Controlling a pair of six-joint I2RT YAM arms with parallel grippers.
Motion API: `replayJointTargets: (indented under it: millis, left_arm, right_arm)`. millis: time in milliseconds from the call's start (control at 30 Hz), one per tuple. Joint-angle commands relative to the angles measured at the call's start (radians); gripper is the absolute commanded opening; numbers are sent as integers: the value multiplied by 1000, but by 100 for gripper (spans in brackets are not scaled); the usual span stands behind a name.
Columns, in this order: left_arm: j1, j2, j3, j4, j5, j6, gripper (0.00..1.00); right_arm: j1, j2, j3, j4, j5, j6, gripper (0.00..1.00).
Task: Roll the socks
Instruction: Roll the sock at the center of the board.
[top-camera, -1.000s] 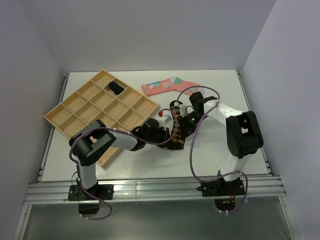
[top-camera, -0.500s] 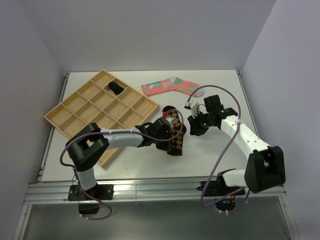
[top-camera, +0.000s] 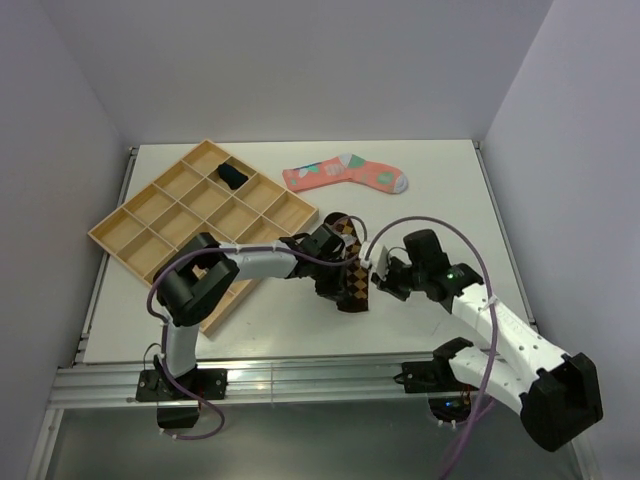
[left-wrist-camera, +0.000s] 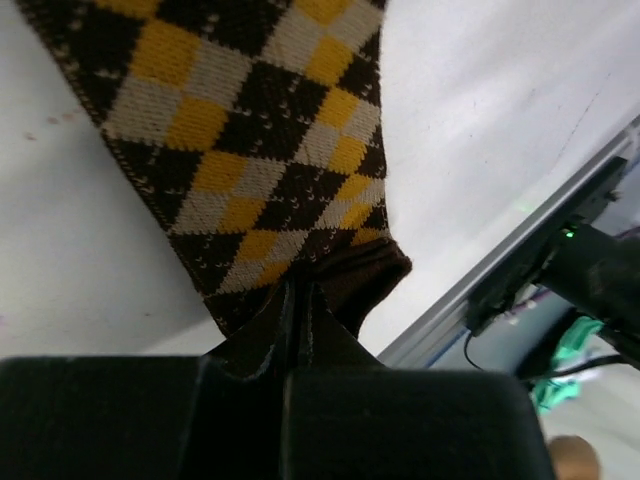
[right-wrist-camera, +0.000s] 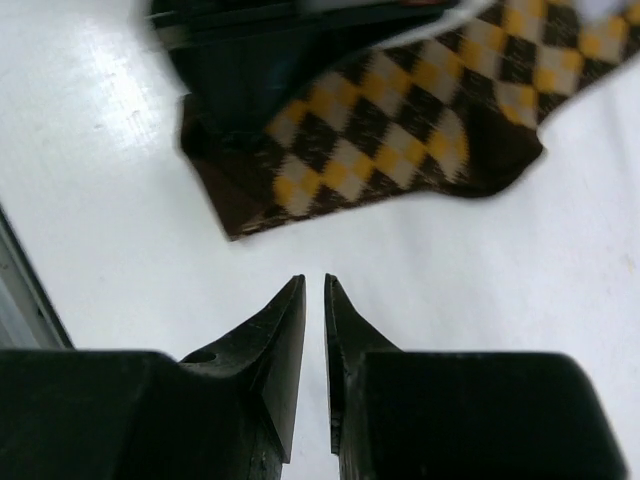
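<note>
The brown-and-orange diamond-patterned sock (top-camera: 348, 268) lies on the white table in the middle, its lower part held. My left gripper (top-camera: 333, 277) is shut on the sock's dark cuff edge (left-wrist-camera: 340, 280); in the left wrist view the fabric (left-wrist-camera: 250, 130) runs away from the pinched jaws (left-wrist-camera: 298, 292). My right gripper (top-camera: 380, 277) sits just right of the sock, jaws a narrow gap apart with nothing between (right-wrist-camera: 314, 285), a short way from the sock's edge (right-wrist-camera: 400, 130). The pink sock (top-camera: 345, 172) lies flat at the back. The navy sock (top-camera: 232, 176) sits in a tray compartment.
A wooden divided tray (top-camera: 160, 215) takes up the left of the table, its near corner under the left arm. The metal rail (top-camera: 300, 375) runs along the table's near edge. The right arm's cable (top-camera: 430, 222) loops above the table.
The right arm lifted from the sock's near half to its right side, and its jaws narrowed. The left gripper moved a little toward the table's near edge, keeping hold of the diamond sock.
</note>
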Motion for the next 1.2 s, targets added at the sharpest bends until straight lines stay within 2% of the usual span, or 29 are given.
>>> replayJointTargets:
  millis: [0,200,633,1167]
  left_arm:
    - [27,39,-28,-20,62,-20,0]
    - [38,70,-12,-34,134,-17,0]
    - [62,126,34,-108,194,12,0]
    - [76,159,64,-132,223,41,0]
  right_arm:
    - [89,-56,-59,77,31,-91,20]
    - [267,-60,-121,140,102,-111,21]
    - [433,42,-175,243,204,-159,25]
    - [490,141,-214,354,281,-148,24]
